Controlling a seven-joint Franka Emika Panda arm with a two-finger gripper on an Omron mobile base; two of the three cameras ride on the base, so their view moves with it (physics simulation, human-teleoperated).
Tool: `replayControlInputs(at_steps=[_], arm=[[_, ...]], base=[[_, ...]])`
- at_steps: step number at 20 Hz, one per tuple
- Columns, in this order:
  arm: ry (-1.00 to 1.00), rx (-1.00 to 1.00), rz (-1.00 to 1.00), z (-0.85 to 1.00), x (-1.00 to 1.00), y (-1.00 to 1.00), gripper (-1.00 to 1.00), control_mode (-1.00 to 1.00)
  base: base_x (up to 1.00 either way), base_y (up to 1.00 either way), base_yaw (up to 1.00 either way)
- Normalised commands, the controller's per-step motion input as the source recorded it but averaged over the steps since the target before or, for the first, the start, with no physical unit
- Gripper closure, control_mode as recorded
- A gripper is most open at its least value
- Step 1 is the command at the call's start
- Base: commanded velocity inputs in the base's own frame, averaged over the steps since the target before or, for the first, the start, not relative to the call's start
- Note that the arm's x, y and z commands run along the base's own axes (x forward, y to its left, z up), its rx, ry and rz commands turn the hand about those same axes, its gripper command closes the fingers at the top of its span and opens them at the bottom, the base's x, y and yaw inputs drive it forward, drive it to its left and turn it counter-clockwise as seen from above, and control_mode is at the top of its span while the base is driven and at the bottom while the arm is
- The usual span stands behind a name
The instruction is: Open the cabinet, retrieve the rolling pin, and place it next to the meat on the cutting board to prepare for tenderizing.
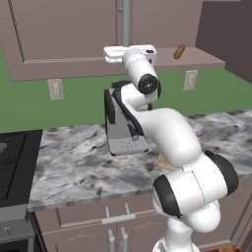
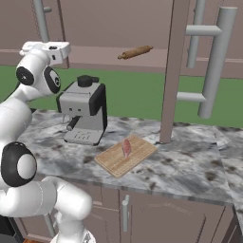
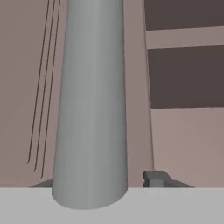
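Note:
The cabinet's left door [image 1: 64, 34] is closed, and its right door [image 2: 173, 71] stands swung open. On the open shelf lies the tan rolling pin [image 1: 179, 51] [image 2: 135, 52]. My gripper [image 1: 123, 49] [image 2: 45, 47] [image 3: 98, 181] is raised at the left door's silver bar handle [image 3: 92, 109] [image 1: 126, 22], one finger on each side of it. One fingertip [image 3: 155, 178] shows a narrow gap to the bar, and I cannot tell whether the jaws press on it. The meat [image 2: 126, 147] lies on the cutting board [image 2: 116, 163] on the counter.
A grey coffee machine [image 2: 85, 111] [image 1: 123, 133] stands on the marble counter [image 1: 74, 162], left of the board. A black stove [image 1: 12, 162] is at the far left. The open door's long handle [image 2: 213, 61] juts out over the counter's right. Below are smaller cabinet doors [image 1: 118, 219].

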Motion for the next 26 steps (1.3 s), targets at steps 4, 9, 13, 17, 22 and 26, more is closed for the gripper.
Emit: replayControlInputs(at_steps=[4, 9, 13, 17, 22, 26], arm=[[0.0, 0.0, 0.0, 0.0, 0.5, 0.21, 1.0, -1.0], [0.02, 0.0, 0.0, -0.01, 0.22, 0.33, 1.0, -1.0], [0.02, 0.0, 0.02, -0.03, 0.01, 0.55, 1.0, -1.0], [0.0, 0.0, 0.06, -0.06, -0.06, 0.78, 1.0, -1.0], [0.0, 0.0, 0.1, -0.1, -0.32, 0.92, 1.0, -1.0], [0.0, 0.0, 0.13, -0.12, -0.48, 1.0, 1.0, -1.0]], base=[[0.0, 0.0, 0.0], [0.0, 0.0, 0.0], [0.0, 0.0, 0.0], [0.0, 0.0, 0.0], [0.0, 0.0, 0.0], [0.0, 0.0, 0.0]])
